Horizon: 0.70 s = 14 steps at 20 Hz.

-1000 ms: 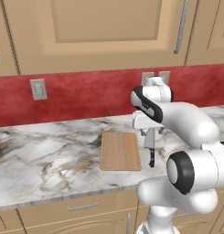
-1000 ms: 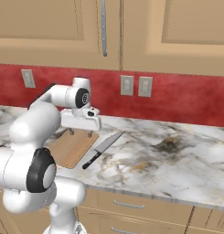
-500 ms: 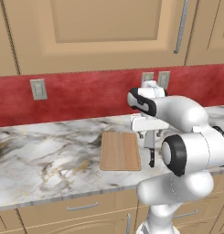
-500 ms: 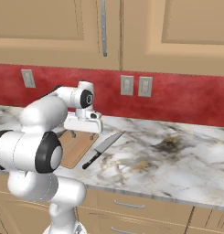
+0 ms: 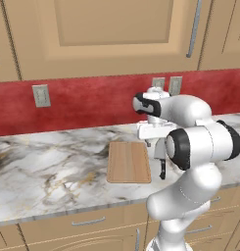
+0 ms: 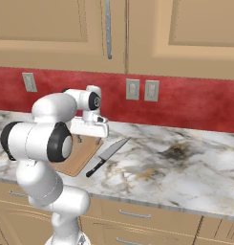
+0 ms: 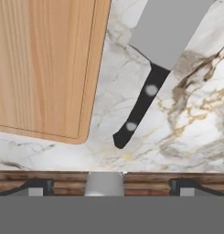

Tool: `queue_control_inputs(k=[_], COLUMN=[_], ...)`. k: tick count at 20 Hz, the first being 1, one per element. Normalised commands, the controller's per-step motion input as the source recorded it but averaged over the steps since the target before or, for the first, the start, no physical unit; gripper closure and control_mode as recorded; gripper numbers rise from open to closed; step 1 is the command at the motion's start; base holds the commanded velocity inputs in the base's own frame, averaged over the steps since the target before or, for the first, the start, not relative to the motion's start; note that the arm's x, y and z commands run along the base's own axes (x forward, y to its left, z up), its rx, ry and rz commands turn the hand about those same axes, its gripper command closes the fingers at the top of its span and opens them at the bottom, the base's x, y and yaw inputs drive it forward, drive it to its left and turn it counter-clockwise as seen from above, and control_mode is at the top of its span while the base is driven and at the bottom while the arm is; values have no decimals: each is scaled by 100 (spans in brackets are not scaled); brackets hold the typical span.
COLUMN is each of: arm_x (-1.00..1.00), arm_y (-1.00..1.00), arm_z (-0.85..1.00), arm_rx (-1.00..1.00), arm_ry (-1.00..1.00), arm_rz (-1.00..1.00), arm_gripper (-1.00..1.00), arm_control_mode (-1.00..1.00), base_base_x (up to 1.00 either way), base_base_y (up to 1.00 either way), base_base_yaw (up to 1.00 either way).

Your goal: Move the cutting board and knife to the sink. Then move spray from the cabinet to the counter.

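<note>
Two things lie flat on the counter [image 5: 53, 166] under my hand: the cutting board [image 5: 129, 162] and the knife [image 6: 108, 155], side by side with a strip of bare marble between them, not touching.

From my left base camera, the board lies at about 7 o'clock from my gripper [image 5: 156, 145], its long sides running away from the front edge of the counter. My gripper hangs above the counter just past the board's right edge, and a short dark piece of the knife shows below it, at 6 o'clock from the hand.

From my right base camera, the board is partly hidden behind my arm; the knife lies just right of it, black handle toward the counter's front edge, grey blade pointing off toward 1 o'clock and the red back wall [image 6: 195, 103]. My gripper [image 6: 88, 139] hangs at about 12 o'clock from the knife handle.

Looking down along my hand, the board [image 7: 45, 68] takes the upper left, the knife [image 7: 152, 68] the upper right, its handle slanting down toward 7 o'clock. My fingers [image 7: 38, 186] stand wide apart at the bottom with nothing between them, and I hold nothing.
</note>
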Motion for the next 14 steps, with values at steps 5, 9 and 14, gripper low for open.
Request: queue_control_inputs(k=[5,9,14], arm_x=[21,37,43], arm_y=[4,3,3], arm_z=[-12,-28,-30], arm_rx=[0,1,1], arm_ry=[-3,-6,-13], arm_rz=[0,1,2], arm_gripper=[-100,-100,-100], arm_control_mode=[-100,-100,-100], base_base_x=[0,0,0], base_base_y=[0,0,0], base_base_yaw=[0,0,0])
